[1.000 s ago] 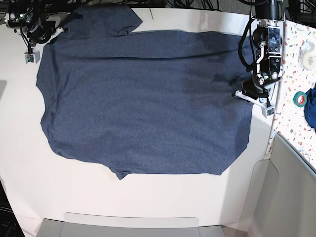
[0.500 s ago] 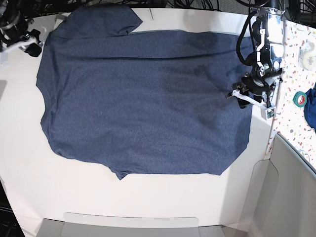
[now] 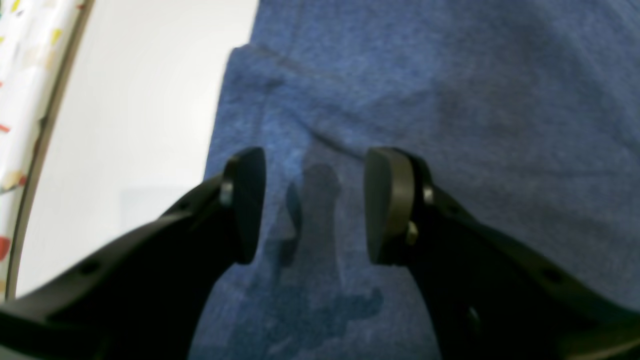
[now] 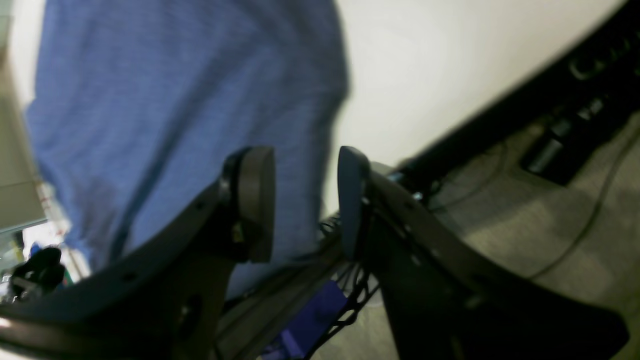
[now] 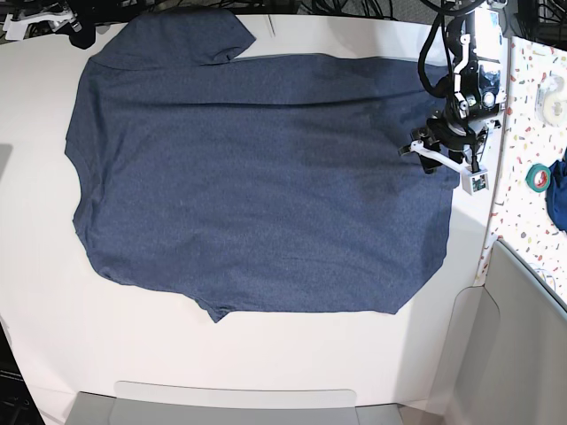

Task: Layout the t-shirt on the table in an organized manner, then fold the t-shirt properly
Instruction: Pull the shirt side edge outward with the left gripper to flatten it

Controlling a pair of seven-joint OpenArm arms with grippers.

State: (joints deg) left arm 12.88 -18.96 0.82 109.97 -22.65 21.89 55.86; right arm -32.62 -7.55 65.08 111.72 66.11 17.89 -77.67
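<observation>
The dark navy t-shirt lies spread flat on the white table, plain side up, one sleeve at the far edge. My left gripper hovers over the shirt's right edge. In the left wrist view it is open, nothing between its pads, and the shirt's hem lies below. My right gripper is also open and empty, off the table's edge, with the shirt blurred behind it. In the base view only a bit of the right arm shows at the top left corner.
A speckled side surface on the right carries a green tape roll, a white roll and a blue cloth. Grey bins stand at the front and right. Cables and floor lie beyond the table edge.
The left gripper opened above the shirt's right edge and rose toward the far side. The right gripper opened partway and drew back to the top left corner.
</observation>
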